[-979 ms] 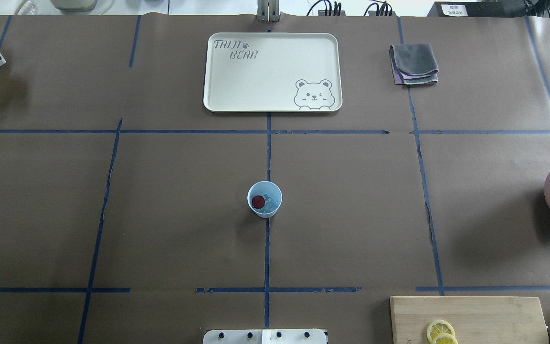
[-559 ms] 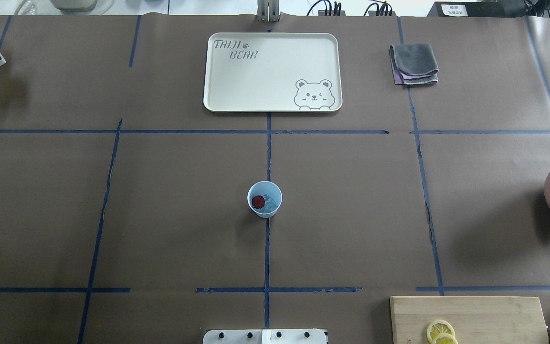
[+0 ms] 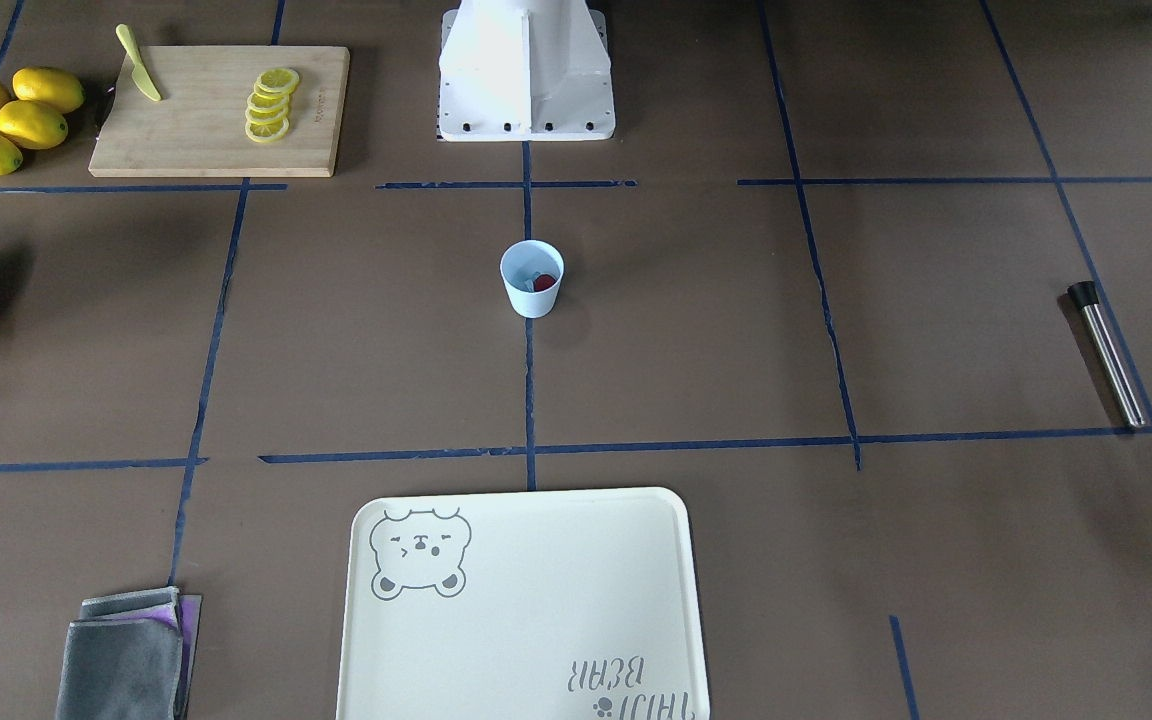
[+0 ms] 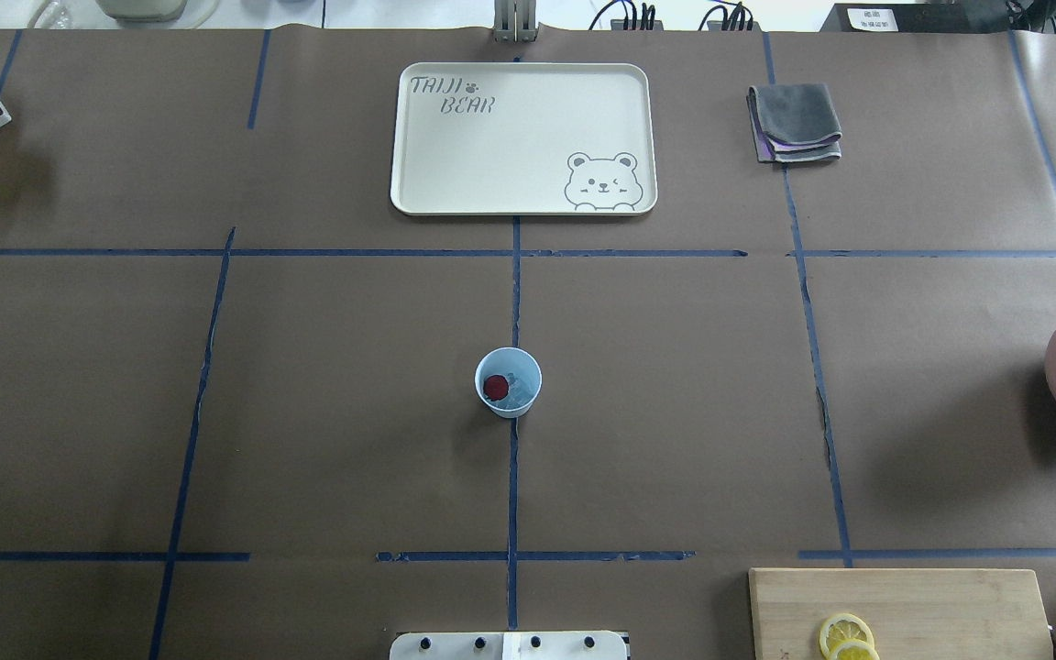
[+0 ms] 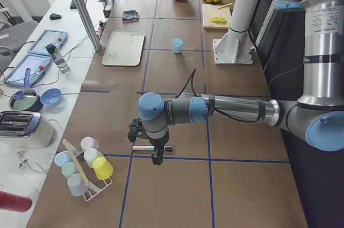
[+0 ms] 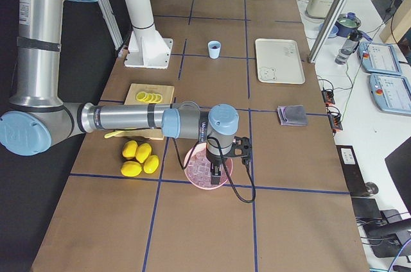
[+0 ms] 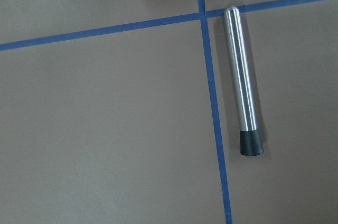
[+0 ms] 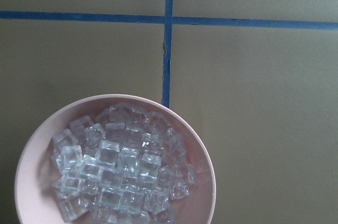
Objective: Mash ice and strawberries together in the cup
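The light blue cup (image 4: 508,382) stands upright at the table's middle on a blue tape line, also visible in the front-facing view (image 3: 532,279). Inside it lie a dark red strawberry piece (image 4: 495,387) and clear ice (image 4: 520,391). Neither gripper is near it. My left gripper (image 5: 155,154) hangs over a steel muddler (image 7: 242,81) at the table's left end; I cannot tell whether it is open or shut. My right gripper (image 6: 217,168) hovers above the pink bowl (image 8: 207,167) heaped with ice cubes (image 8: 119,166) at the right end; its state cannot be told either.
A cream bear tray (image 4: 522,137) lies beyond the cup, a folded grey cloth (image 4: 795,123) to its right. A wooden board (image 3: 218,110) holds lemon slices (image 3: 269,103) and a yellow knife (image 3: 139,76), with whole lemons (image 3: 6,118) beside it. A rack of cups (image 5: 86,166) stands at the left end.
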`<action>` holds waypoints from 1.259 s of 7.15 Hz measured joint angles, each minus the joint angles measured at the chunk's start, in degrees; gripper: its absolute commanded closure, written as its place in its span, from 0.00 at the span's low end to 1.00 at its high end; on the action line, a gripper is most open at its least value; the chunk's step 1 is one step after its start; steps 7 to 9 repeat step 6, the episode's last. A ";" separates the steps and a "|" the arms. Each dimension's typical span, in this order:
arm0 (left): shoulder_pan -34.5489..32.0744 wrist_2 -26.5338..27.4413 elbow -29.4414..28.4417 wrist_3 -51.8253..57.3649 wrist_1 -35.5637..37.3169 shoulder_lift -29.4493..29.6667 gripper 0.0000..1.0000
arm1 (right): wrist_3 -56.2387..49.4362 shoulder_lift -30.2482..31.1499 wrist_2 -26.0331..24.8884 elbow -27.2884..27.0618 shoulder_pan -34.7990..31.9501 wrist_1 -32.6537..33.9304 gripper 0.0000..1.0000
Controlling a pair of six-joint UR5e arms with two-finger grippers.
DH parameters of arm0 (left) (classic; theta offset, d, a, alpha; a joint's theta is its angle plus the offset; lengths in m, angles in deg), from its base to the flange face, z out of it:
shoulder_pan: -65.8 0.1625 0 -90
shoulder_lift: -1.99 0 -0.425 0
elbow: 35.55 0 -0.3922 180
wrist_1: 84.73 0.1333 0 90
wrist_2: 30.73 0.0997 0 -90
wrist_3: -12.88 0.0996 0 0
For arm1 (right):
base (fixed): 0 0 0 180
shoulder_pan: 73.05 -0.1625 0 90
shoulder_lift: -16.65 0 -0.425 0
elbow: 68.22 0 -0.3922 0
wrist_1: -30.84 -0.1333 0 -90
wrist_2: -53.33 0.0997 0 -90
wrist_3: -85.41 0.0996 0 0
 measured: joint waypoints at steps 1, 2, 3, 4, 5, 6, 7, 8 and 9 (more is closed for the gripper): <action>0.00 0.01 -0.02 0.00 0.00 0.00 0.00 | 0.00 0.00 0.03 -0.06 0.01 0.00 0.00; 0.00 0.01 -0.06 0.00 0.00 0.00 0.00 | -0.02 0.00 0.09 -0.13 0.00 0.00 0.00; 0.00 0.01 -0.09 0.00 -0.01 0.00 0.00 | -0.05 0.00 0.41 -0.19 -0.01 0.00 0.00; 0.00 0.01 -0.10 0.00 -0.06 0.00 0.00 | -0.07 -0.01 1.12 -0.25 -0.02 -0.02 0.00; 0.00 0.01 -0.18 0.00 -0.07 0.00 0.00 | -0.08 0.00 1.62 -0.29 -0.02 -0.06 0.00; 0.00 0.01 -0.19 0.00 -0.08 0.00 0.00 | -0.09 0.00 1.83 -0.31 -0.02 -0.08 0.00; 0.00 0.01 -0.19 0.00 -0.08 0.00 0.00 | -0.09 0.00 1.83 -0.31 -0.02 -0.08 0.00; 0.00 0.01 -0.19 0.00 -0.08 0.00 0.00 | -0.09 0.00 1.83 -0.31 -0.02 -0.08 0.00; 0.00 0.01 -0.19 0.00 -0.08 0.00 0.00 | -0.09 0.00 1.83 -0.31 -0.02 -0.08 0.00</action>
